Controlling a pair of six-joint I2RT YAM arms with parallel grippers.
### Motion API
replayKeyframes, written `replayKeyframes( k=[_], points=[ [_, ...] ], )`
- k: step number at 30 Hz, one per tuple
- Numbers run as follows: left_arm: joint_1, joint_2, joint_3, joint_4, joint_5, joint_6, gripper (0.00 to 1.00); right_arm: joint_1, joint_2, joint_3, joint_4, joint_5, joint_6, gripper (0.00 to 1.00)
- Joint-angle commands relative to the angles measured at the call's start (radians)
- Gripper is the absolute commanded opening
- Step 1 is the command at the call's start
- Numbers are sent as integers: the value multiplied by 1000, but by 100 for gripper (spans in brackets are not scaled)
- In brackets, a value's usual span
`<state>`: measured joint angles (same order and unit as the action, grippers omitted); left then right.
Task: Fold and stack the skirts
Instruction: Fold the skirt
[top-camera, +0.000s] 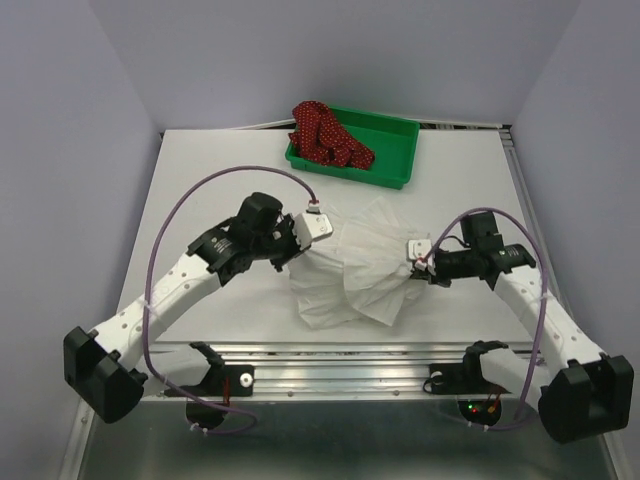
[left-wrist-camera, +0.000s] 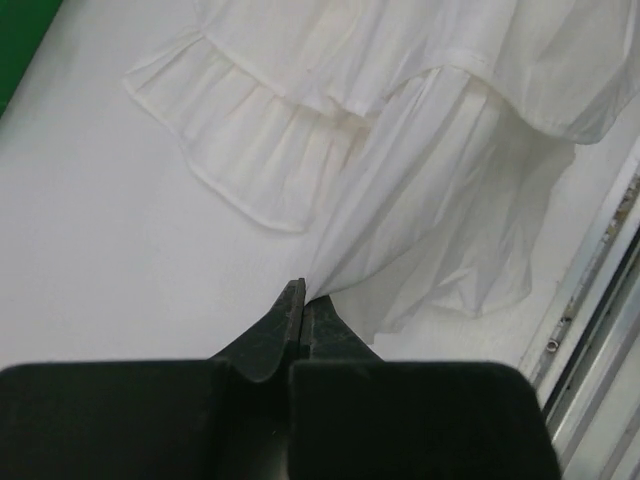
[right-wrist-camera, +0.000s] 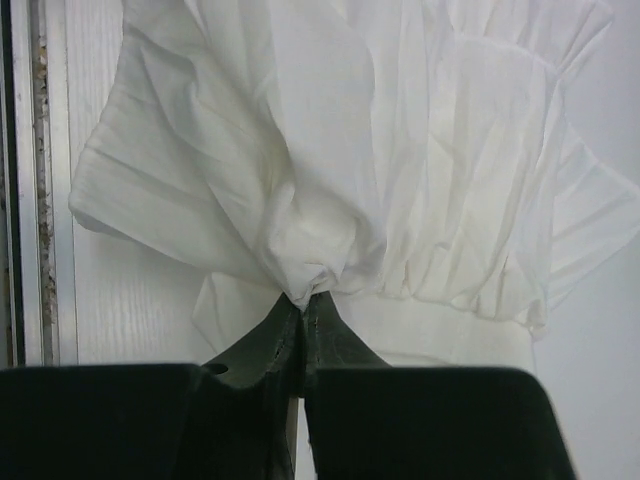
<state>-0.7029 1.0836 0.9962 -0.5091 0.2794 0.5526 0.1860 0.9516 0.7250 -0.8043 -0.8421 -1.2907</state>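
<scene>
Left gripper (left-wrist-camera: 303, 292) and right gripper (right-wrist-camera: 303, 300), both closed tight on white skirt (top-camera: 352, 268).

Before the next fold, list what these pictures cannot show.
Dark red dotted cloth skirt: top view, lower part hidden inside the green plastic tray.
White ruffled pleated cloth skirt: wrist views, cut off by frame edges.
Left gripper, right gripper: wrist views, shut jaws hide the pinched cloth.

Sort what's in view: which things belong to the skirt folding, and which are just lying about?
Belongs:
white skirt, pinched by left gripper and right gripper
dark red dotted skirt, heaped at the back

Lying about:
green tray, holding the red skirt
</scene>
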Motion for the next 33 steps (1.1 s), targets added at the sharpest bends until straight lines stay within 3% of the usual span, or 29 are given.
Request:
replayKeyframes(
  k=[1, 10, 14, 18, 22, 23, 25, 26, 28, 29, 33],
  points=[
    [66, 100, 135, 122, -19, 7, 0, 4, 116, 125, 48, 80, 211, 1],
    [157, 485, 452, 204, 24, 26, 0, -49, 332, 316, 37, 14, 381, 1],
    [178, 694, 588, 215, 38, 23, 0, -117, 550, 419, -39, -48, 383, 1],
    [190, 838, 662, 263, 14, 7, 0, -180, 811, 580, -206, -129, 280, 5],
    [191, 947, 732, 302, -25, -28, 2, -207, 1047, 726, -299, -169, 294, 6],
    [191, 973, 743, 316, -34, -34, 6, -220, 1076, 740, -297, -173, 309, 6],
    [192, 987, 762, 319, -54, -51, 28, -220, 1131, 764, -263, -184, 358, 6],
    [192, 977, 774, 314, -68, -66, 45, -220, 1142, 768, -244, -187, 378, 6],
    [194, 941, 754, 304, -72, -72, 54, -220, 1165, 761, -219, -187, 425, 6],
    [194, 888, 737, 297, -74, -82, 64, -220, 1170, 758, -204, -189, 442, 6],
    [194, 713, 615, 270, -75, -131, 67, -220, 1184, 699, -98, -180, 611, 5]
  ],
)
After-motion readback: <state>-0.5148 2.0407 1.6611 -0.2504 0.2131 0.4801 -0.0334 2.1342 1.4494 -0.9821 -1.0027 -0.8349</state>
